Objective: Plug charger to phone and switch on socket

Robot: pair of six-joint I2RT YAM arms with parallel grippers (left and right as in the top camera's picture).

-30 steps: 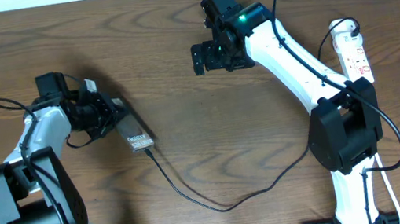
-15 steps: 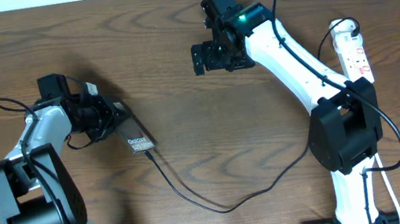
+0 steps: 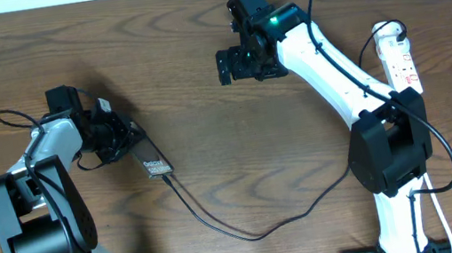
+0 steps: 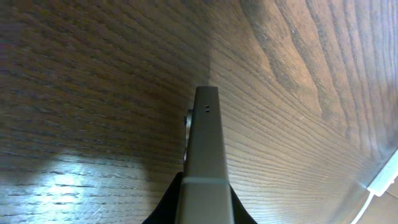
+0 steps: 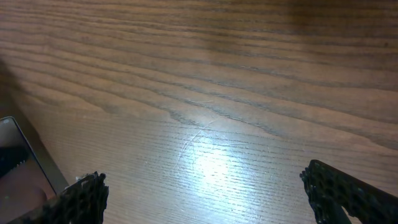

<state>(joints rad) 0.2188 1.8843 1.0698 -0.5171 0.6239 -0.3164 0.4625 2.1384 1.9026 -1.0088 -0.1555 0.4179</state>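
In the overhead view my left gripper (image 3: 125, 141) is shut on the phone (image 3: 153, 160), which is tilted up on its long edge at the left of the table. The left wrist view shows the phone (image 4: 205, 143) edge-on, a grey bar running away from my left gripper (image 4: 204, 208). The charger (image 3: 251, 233), a thin black cable, meets the phone's lower end and loops across the table toward the right arm's elbow. The socket (image 3: 401, 57), a white strip with red marks, lies at the far right. My right gripper (image 3: 228, 65) (image 5: 214, 199) hovers open over bare wood.
The right arm's black elbow (image 3: 391, 151) stands just below the socket, with white cords (image 3: 445, 219) running past it. A white cord (image 4: 378, 186) crosses the left wrist view's lower right corner. A flat shiny slab corner (image 5: 18, 168) shows at the right wrist view's left edge.
My left gripper has turned the phone further onto its edge, so it looks narrower from above, and shifted it slightly down. The right arm has not moved.
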